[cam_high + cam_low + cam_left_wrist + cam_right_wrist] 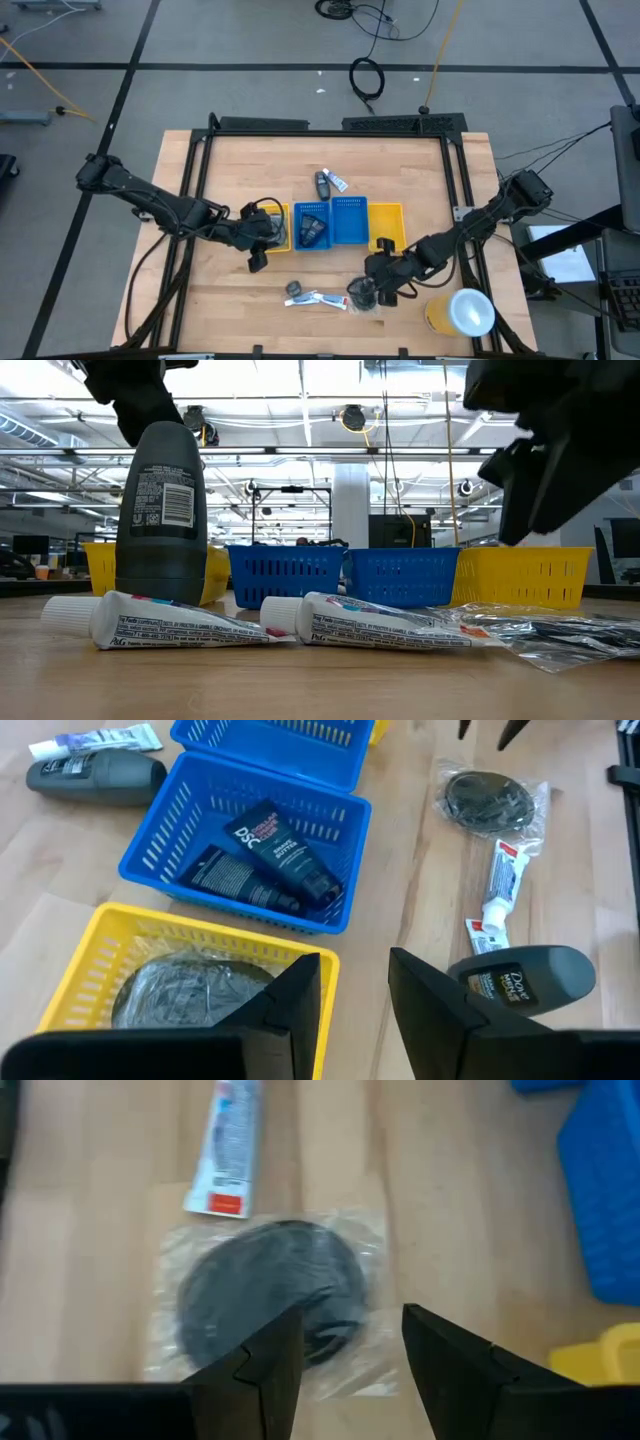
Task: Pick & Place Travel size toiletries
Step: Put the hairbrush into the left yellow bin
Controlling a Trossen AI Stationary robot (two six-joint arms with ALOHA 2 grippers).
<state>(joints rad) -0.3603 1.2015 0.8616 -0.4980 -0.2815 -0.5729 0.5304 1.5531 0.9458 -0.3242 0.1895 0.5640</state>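
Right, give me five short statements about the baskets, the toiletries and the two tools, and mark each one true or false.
1. Two dark tubes lie in a blue basket. True.
2. The right tool is clamped on a toothpaste tube. False: its fingers are open and empty, above the bagged dark mesh pad.
3. A bagged mesh pad lies in the yellow basket by the left tool. True.
4. The left tool holds a grey deodorant bottle. False: it is open and empty; that bottle lies on the table.
5. Two white toothpaste tubes lie on the wood at the table's near edge. True.
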